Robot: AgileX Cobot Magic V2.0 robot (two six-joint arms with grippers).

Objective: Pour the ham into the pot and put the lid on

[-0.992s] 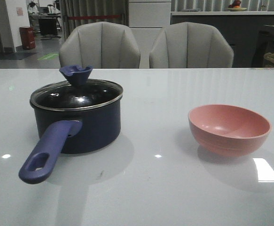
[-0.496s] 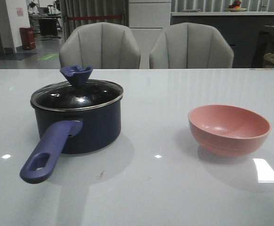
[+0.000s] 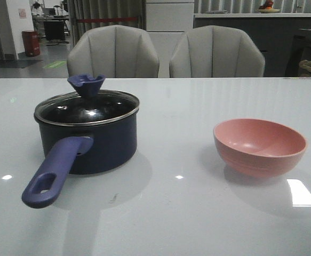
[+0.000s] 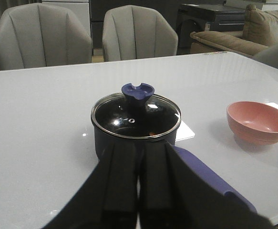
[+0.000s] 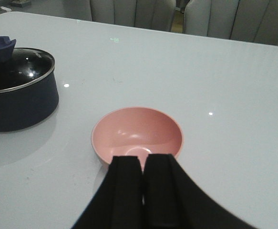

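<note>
- Pot (image 3: 94, 144) stands on the left of the white table (image 3: 198, 101), handle (image 3: 53, 173) pointing toward the camera and a little left; the slot at the handle's end is plain in the front view.
- Lid (image 3: 86, 108) sits level on the pot, steel rim meeting the pot's edge all round, blue knob (image 3: 86, 84) upright in the middle.
- Glass is dark and full of glare, so the front view shows nothing of what is inside the pot.
- Left wrist view looks down on the lid (image 4: 136, 116); a small orange fleck shows under the glass near the rim nearest the camera, possibly the ham, but too small to be sure.
- Pink bowl (image 3: 260, 146) rests on the right of the table, well apart from the pot; the right wrist view shows its inside (image 5: 137, 133) bare.
- Left gripper (image 4: 138, 191) hangs on the near side of the pot, clear of it, its dark fingers pressed together with only a thin seam between; they cover the pot's near wall and the root of the handle.
- Right gripper (image 5: 143, 188) hangs just on the near side of the bowl, fingers likewise closed on nothing, hiding the bowl's near rim.
- Neither arm appears in the front view.
- Two grey chairs (image 3: 166, 50) stand behind the table's far edge, their lower parts cut off by it.
</note>
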